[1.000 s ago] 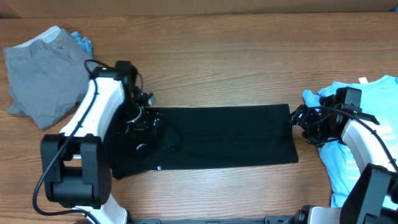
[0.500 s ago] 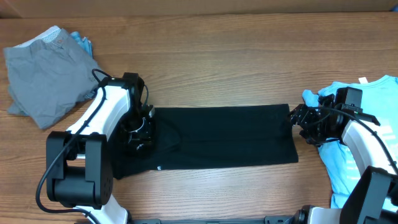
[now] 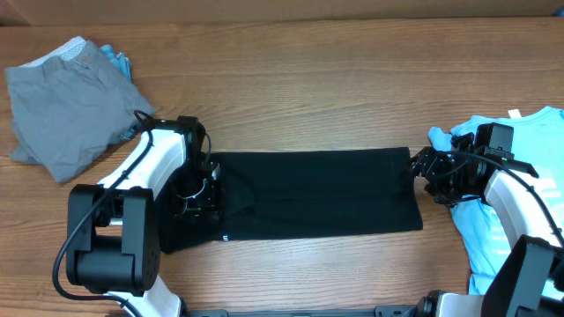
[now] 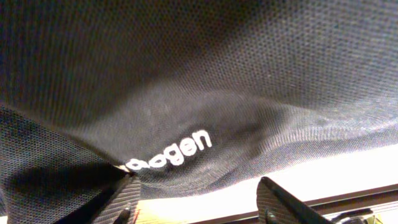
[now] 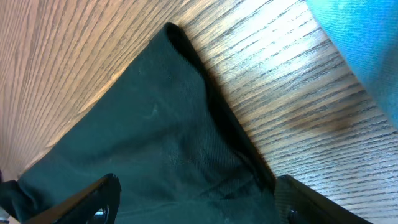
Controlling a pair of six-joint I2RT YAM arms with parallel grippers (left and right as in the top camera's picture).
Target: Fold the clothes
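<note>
Overhead: the left gripper [image 3: 198,195] has shifted down over the left end of the black T-shirt [image 3: 317,194], which lies flat mid-table. The right gripper [image 3: 421,176] stands open at its right edge.

Left wrist: jaws parted, nothing visibly clamped. Gather both knit layers before closing.

Right wrist: spread fingers [image 5: 93,196] straddle the matte corner on the grained table [image 5: 298,93].

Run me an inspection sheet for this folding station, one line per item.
Surface: brown wood-grain table.
Job's things: black short-sleeved T-shirt lying flat as a strip at centre; crumpled grey garment at far left; light-blue tee at right edge.
Clutter: nothing seen.
Claws: left claw open at the shirt's left end; right claw open, straddling its right corner.
Cables: black cables loop along both arms.
Surroundings: nothing seen.
</note>
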